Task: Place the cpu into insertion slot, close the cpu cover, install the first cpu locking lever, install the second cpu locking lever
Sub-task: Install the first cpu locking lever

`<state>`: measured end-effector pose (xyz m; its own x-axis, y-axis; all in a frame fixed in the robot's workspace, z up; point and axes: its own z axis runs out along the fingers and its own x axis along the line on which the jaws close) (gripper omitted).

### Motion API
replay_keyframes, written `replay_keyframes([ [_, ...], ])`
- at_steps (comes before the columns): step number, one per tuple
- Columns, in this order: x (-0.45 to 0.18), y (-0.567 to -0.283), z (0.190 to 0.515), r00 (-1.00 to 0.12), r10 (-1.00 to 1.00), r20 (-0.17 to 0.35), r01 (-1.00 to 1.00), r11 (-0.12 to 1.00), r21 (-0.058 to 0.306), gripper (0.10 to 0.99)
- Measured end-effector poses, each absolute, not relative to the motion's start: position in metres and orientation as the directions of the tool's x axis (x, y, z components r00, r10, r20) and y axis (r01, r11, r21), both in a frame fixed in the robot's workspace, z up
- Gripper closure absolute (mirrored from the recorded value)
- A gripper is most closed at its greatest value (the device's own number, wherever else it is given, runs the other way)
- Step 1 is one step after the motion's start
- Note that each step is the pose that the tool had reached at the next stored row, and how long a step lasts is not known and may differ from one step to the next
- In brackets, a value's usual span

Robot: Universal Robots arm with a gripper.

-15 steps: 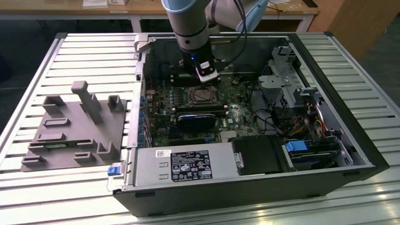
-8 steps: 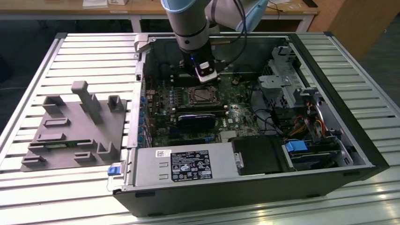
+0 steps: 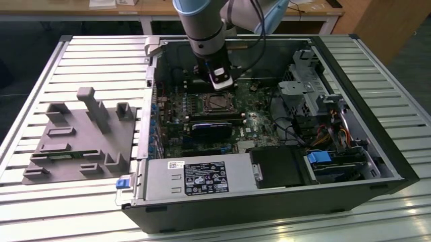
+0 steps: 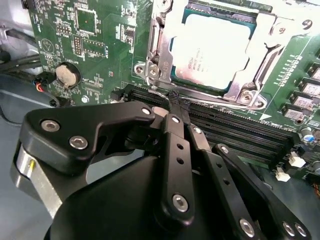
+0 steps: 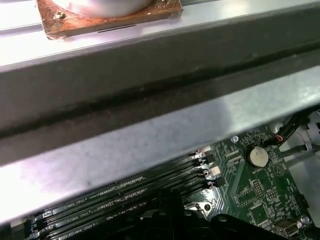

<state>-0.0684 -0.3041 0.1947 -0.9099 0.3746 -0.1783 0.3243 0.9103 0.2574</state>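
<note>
Cpu, bearing dark print, lies beneath closed cpu cover.

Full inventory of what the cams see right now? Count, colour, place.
table: 1, silvery slats, under everything
tray: 1, grey, on the table, to the exterior view's left of the case
computer case: 1, black, open, lying on the table
power supply: 1, silvery, inside the case
circuit board: 1, green, inside the case
cpu: 1, silvery-grey, seated on the board
cover: 1, silvery frame, down over the cpu
memory slots: several, black, beside the cpu
coin battery: 1, silvery, on the board
arm: 1, grey, reaching down into the case
gripper: 1, black, shut, tips at the memory slots beside the cover
</note>
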Motion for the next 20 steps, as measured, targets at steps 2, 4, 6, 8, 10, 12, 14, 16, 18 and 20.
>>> replay_keyframes([
  [2,-0.0684,-0.3042,0.1939,-0.906,0.384,-0.179,0.333,0.907,0.257,0.984],
  [4,-0.0684,-0.3042,0.193,-0.902,0.393,-0.179,0.342,0.904,0.257,0.984],
  [6,-0.0684,-0.3042,0.1922,-0.898,0.401,-0.179,0.351,0.9,0.257,0.984],
  [8,-0.0684,-0.3042,0.1912,-0.895,0.409,-0.179,0.358,0.897,0.257,0.984],
  [10,-0.0683,-0.3041,0.1903,-0.893,0.413,-0.179,0.363,0.895,0.258,0.984],
  [12,-0.0684,-0.3042,0.19,-0.892,0.415,-0.179,0.365,0.895,0.257,0.984],
  [14,-0.0684,-0.3044,0.1899,-0.892,0.415,-0.179,0.365,0.895,0.258,0.984],
  [16,-0.0684,-0.3052,0.1899,-0.892,0.415,-0.179,0.365,0.895,0.258,0.984],
  [18,-0.0683,-0.3066,0.1898,-0.892,0.415,-0.179,0.365,0.895,0.258,0.984],
  [20,-0.068,-0.3076,0.1898,-0.892,0.415,-0.179,0.365,0.895,0.258,0.984],
])
